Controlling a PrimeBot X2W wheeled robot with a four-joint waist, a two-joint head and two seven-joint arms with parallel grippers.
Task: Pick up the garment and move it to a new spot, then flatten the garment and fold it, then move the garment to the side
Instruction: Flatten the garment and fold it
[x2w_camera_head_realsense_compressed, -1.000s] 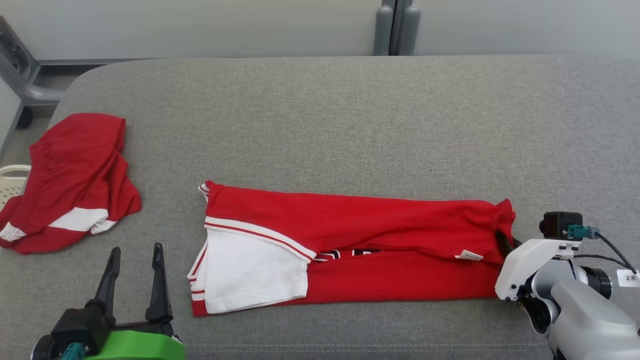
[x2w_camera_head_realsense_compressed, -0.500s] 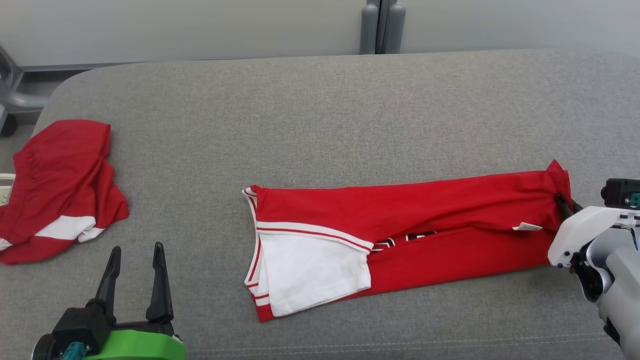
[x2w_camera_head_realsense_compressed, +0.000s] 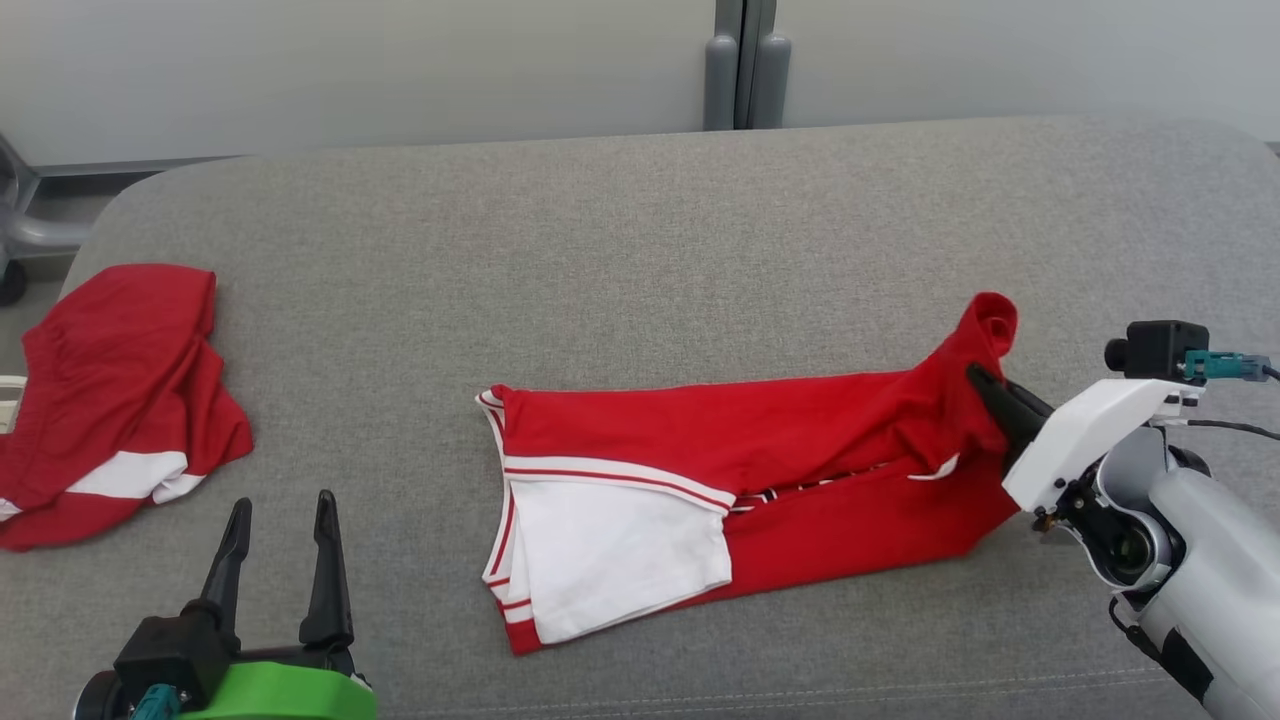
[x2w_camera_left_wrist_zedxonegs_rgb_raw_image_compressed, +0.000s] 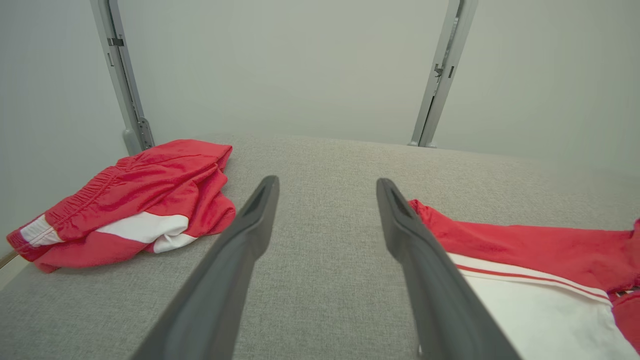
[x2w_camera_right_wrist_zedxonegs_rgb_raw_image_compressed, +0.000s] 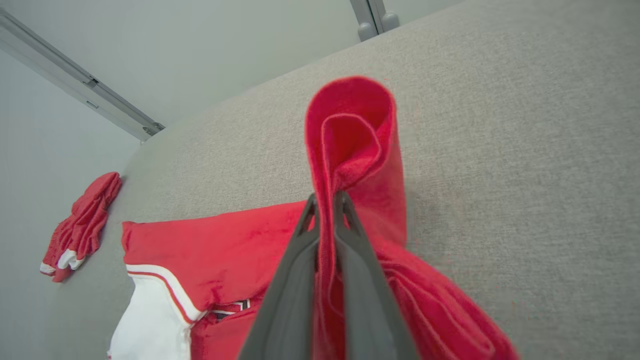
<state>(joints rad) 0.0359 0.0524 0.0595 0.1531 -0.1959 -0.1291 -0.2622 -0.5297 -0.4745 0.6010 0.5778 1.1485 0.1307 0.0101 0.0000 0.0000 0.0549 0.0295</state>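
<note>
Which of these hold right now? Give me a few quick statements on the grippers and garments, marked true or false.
1. The right gripper is shut on one end of the red jersey. True.
2. The left gripper holds the red shorts. False: it is open and empty; the shorts lie apart on the grey cushion.
3. The pinched end of the jersey is raised above the cushion. True.
4. The jersey's white sleeve is in the right gripper. False: the sleeve lies flat at the opposite end.
</note>
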